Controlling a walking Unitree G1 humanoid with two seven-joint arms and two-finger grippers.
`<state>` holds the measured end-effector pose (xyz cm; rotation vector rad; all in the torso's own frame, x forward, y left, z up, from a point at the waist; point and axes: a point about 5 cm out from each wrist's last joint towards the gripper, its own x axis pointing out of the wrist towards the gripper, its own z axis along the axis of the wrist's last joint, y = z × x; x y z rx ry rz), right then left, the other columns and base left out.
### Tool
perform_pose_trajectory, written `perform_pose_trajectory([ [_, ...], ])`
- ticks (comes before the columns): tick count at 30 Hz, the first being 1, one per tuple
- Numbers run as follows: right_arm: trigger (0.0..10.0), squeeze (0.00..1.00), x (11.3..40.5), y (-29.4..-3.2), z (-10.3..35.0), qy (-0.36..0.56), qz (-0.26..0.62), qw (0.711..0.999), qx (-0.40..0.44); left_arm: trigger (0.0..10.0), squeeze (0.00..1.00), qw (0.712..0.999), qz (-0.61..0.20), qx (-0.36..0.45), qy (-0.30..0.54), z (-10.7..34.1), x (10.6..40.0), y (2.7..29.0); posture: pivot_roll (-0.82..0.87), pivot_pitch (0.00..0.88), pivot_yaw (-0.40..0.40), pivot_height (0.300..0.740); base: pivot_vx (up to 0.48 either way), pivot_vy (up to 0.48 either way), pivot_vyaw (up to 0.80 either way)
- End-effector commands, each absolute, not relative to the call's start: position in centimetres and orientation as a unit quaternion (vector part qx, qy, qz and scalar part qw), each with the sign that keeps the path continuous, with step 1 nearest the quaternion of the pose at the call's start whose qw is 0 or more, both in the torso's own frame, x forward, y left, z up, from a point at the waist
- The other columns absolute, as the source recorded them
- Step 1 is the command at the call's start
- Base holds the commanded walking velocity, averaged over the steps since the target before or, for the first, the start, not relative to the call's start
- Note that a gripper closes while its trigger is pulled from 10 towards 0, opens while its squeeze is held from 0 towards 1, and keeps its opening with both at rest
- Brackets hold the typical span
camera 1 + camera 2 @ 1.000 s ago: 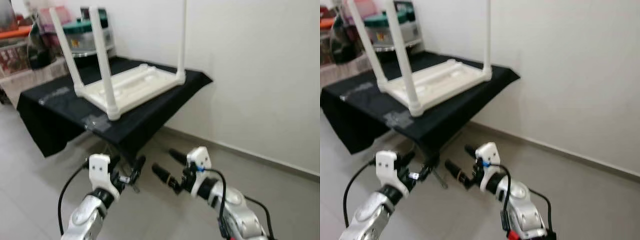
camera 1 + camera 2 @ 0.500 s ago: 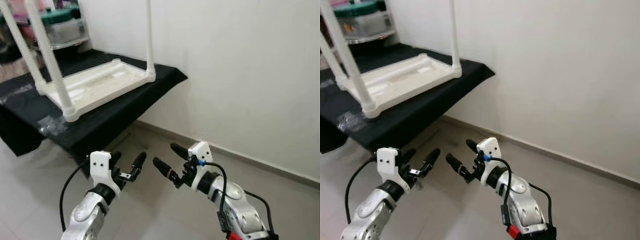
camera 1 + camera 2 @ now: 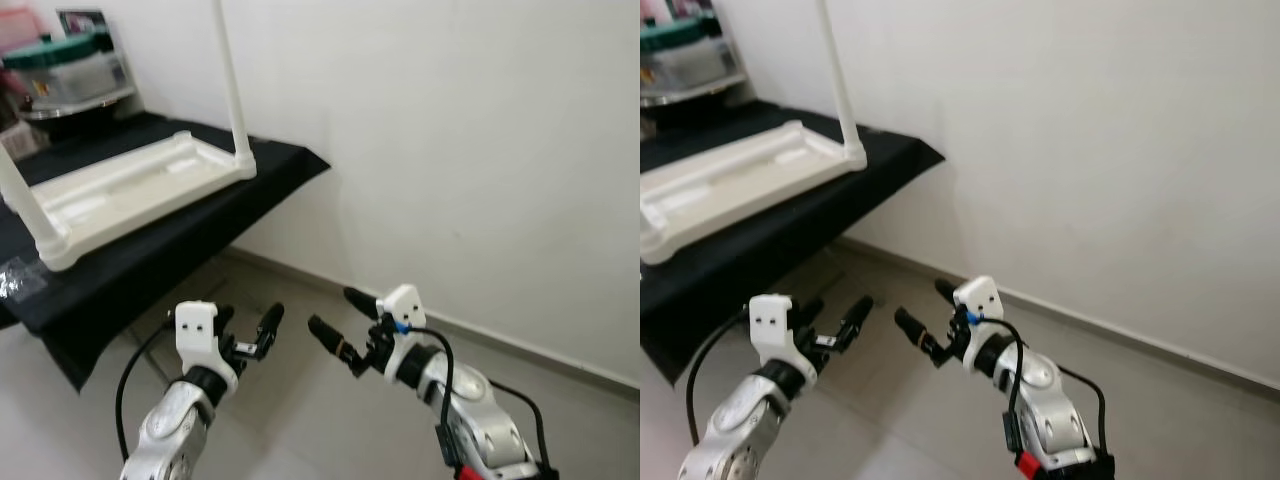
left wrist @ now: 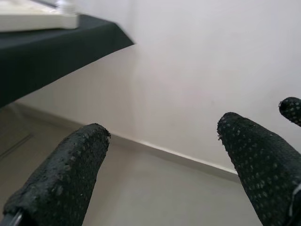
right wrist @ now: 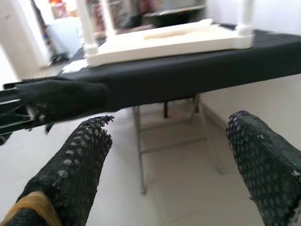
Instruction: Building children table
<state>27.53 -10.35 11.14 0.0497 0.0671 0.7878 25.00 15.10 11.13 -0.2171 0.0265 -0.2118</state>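
The upturned white table [image 3: 130, 185] is seen on the black surface [image 3: 150, 260], left of both empty, spread claws [image 3: 245, 338] [image 3: 338, 318]; light, stiff, smooth plastic is judged best gripped by a leg [image 3: 230, 85].

An upturned children's table [image 3: 130, 185] lies on the surface [image 3: 180, 235] to the left, against the wall [image 3: 450, 150]. A lidded pot [image 3: 65, 75] stands behind it. Both hands hover over the floor [image 3: 300, 420].
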Motion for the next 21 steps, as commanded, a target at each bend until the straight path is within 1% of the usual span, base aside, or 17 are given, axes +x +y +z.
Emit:
perform_pose_trajectory([
  [1,10.0,0.00,27.37,-9.55,11.12,0.032,0.398,0.916,0.031,10.0,0.00,0.990,-0.096,-0.099,0.015,10.91,24.91,15.71,0.01,0.000,0.003,0.740,0.480,0.000,0.76],
  [2,10.0,0.00,27.40,-9.55,11.13,0.031,0.397,0.917,0.036,10.0,0.00,0.990,-0.096,-0.100,0.015,10.90,24.94,15.69,0.01,0.000,0.003,0.740,0.480,0.000,0.00],
  [5,10.0,0.00,27.43,-9.66,11.03,0.030,0.392,0.919,0.034,10.0,0.00,0.990,-0.104,-0.099,0.016,10.91,25.09,15.45,0.01,0.000,0.010,0.740,0.480,0.000,0.67],
  [8,10.0,0.00,27.39,-9.57,10.80,0.039,0.398,0.916,0.038,10.0,0.00,0.989,-0.109,-0.098,0.014,11.12,25.32,15.20,0.01,0.000,0.011,0.740,0.480,0.000,0.00],
  [10,10.0,0.00,27.23,-9.48,10.72,0.038,0.401,0.915,0.023,10.0,0.00,0.989,-0.109,-0.098,0.012,11.30,25.42,15.13,0.01,0.000,0.013,0.740,0.480,0.000,0.80],
  [13,10.0,0.00,27.25,-9.49,10.64,0.039,0.398,0.917,0.014,10.0,0.00,0.989,-0.109,-0.098,0.012,11.33,25.44,15.09,0.01,0.000,0.013,0.740,0.480,0.000,0.00],
  [19,10.0,0.00,27.00,-9.30,10.80,0.027,0.418,0.908,0.002,10.0,0.00,0.989,-0.111,-0.100,0.008,11.44,25.49,14.87,0.01,0.000,0.012,0.740,0.480,0.000,0.74],
  [21,10.0,0.00,27.05,-9.32,10.78,0.029,0.413,0.910,0.008,10.0,0.00,0.989,-0.112,-0.101,0.007,11.53,25.53,14.81,0.01,0.000,0.010,0.740,0.480,0.000,0.00],
])
